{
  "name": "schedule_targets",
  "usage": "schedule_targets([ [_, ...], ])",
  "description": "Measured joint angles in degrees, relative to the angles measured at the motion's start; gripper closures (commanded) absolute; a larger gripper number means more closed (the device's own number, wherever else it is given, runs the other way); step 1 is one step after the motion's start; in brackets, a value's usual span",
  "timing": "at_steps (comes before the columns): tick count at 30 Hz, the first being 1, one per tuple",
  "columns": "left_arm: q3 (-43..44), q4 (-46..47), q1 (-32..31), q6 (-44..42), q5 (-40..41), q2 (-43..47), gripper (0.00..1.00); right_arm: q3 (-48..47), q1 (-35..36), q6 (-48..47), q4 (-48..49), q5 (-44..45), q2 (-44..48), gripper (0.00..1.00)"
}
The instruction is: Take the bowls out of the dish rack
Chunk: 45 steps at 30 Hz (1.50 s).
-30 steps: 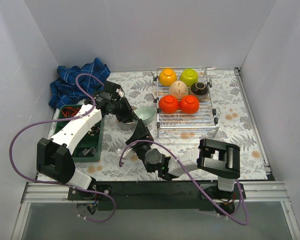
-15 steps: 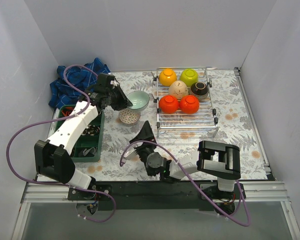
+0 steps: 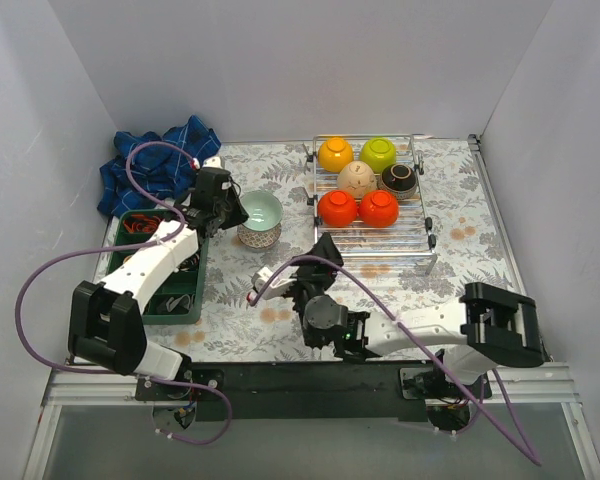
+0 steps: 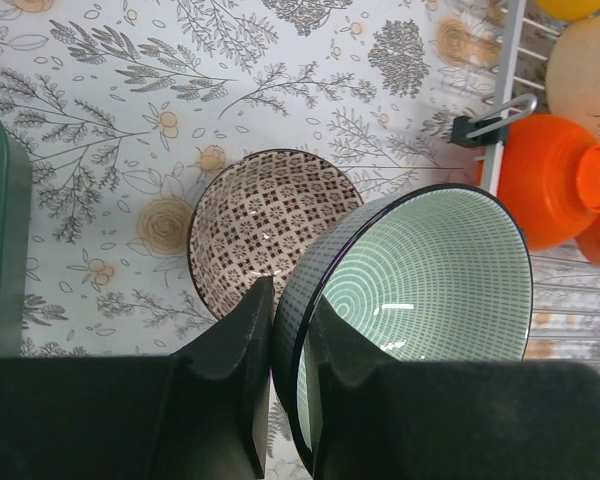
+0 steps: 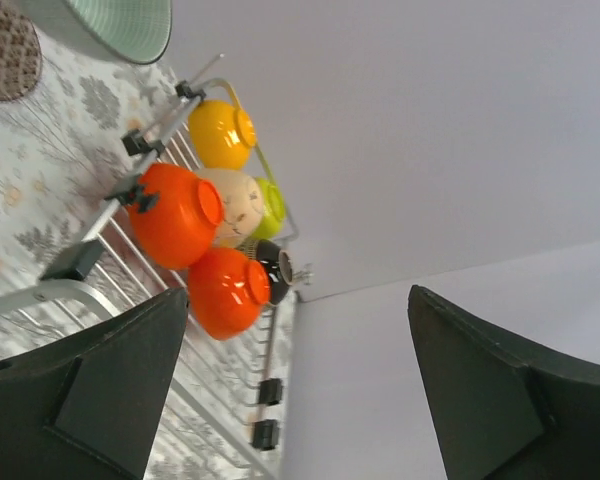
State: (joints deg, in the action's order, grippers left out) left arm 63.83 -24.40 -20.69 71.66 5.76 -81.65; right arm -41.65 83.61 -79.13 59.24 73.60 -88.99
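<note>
My left gripper (image 3: 230,208) (image 4: 290,330) is shut on the rim of the pale blue-green bowl (image 3: 261,209) (image 4: 430,270), which hangs tilted over the white patterned bowl (image 3: 258,237) (image 4: 265,220) on the table. I cannot tell whether the two touch. The dish rack (image 3: 375,240) (image 4: 505,110) holds the orange-yellow (image 3: 335,153), lime green (image 3: 378,153), speckled beige (image 3: 357,180), dark brown (image 3: 399,179) and two red-orange bowls (image 3: 337,208) (image 3: 379,208) upside down. My right gripper (image 3: 326,250) (image 5: 298,292) is open and empty by the rack's near left corner.
A green compartment tray (image 3: 175,305) lies along the left, beside my left arm. A blue checked cloth (image 3: 160,160) is bunched at the back left. White walls close in the table on three sides.
My left gripper carried the pale blue-green bowl back and left, over the patterned bowl. My right gripper opened wide and swung right toward the rack.
</note>
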Motion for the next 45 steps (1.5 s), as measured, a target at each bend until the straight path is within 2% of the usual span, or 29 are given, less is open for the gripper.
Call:
schedule_targets([
  [2, -1.7, 2.4, 0.0, -1.7, 0.7, -0.2, 1.0, -2.5, 0.0, 10.9, -10.8, -0.1, 3.0, 0.02],
  [4, -2.8, 4.5, 0.0, -3.3, 1.3, -0.7, 1.0, -6.5, -0.5, 23.9, -26.1, -1.4, 5.5, 0.01],
  [7, -3.5, 7.6, 0.0, -5.0, 1.7, -1.8, 1.0, -12.7, -1.9, 41.9, -45.8, -6.7, 7.6, 0.01],
  [10, -4.7, 11.4, 0.0, -6.6, 1.9, -2.7, 1.0, -13.7, -4.2, 55.9, -59.4, -12.2, 12.1, 0.01],
  [13, -6.1, 14.6, 0.0, -7.9, 2.2, -4.0, 1.0, -13.6, -7.2, 65.9, -68.7, -18.1, 16.4, 0.01],
  [18, -7.3, 17.4, 0.0, -9.4, 2.2, -7.2, 1.0, -10.6, -12.6, 77.5, -75.3, -27.2, 24.3, 0.01],
  [23, -9.3, 19.7, 0.0, -10.0, 2.2, -9.1, 0.99, -7.6, -17.6, 83.8, -77.8, -33.8, 30.5, 0.01],
  [29, -10.1, 20.3, 0.0, -10.0, 1.9, -10.2, 0.83, -5.4, -19.3, 87.3, -78.8, -37.8, 33.6, 0.01],
  [31, -10.1, 20.6, 0.0, -9.9, 1.9, -10.2, 0.81, -4.9, -19.5, 88.0, -79.1, -38.4, 33.9, 0.02],
  [35, -10.1, 21.1, 0.0, -9.8, 1.7, -10.2, 0.71, -4.4, -19.8, 88.7, -79.4, -39.3, 34.1, 0.02],
  [40, -11.6, 22.9, 0.0, -9.1, 1.4, -9.3, 0.67, -4.0, -19.9, 89.5, -79.9, -40.1, 35.4, 0.02],
  [42, -12.5, 23.2, 0.0, -8.8, 1.4, -8.7, 0.61, -4.0, -19.9, 89.6, -80.2, -40.4, 35.4, 0.03],
  [45, -13.1, 23.2, 0.0, -8.2, 1.1, -7.7, 0.58, -4.0, -19.9, 89.5, -80.6, -40.6, 35.0, 0.03],
])
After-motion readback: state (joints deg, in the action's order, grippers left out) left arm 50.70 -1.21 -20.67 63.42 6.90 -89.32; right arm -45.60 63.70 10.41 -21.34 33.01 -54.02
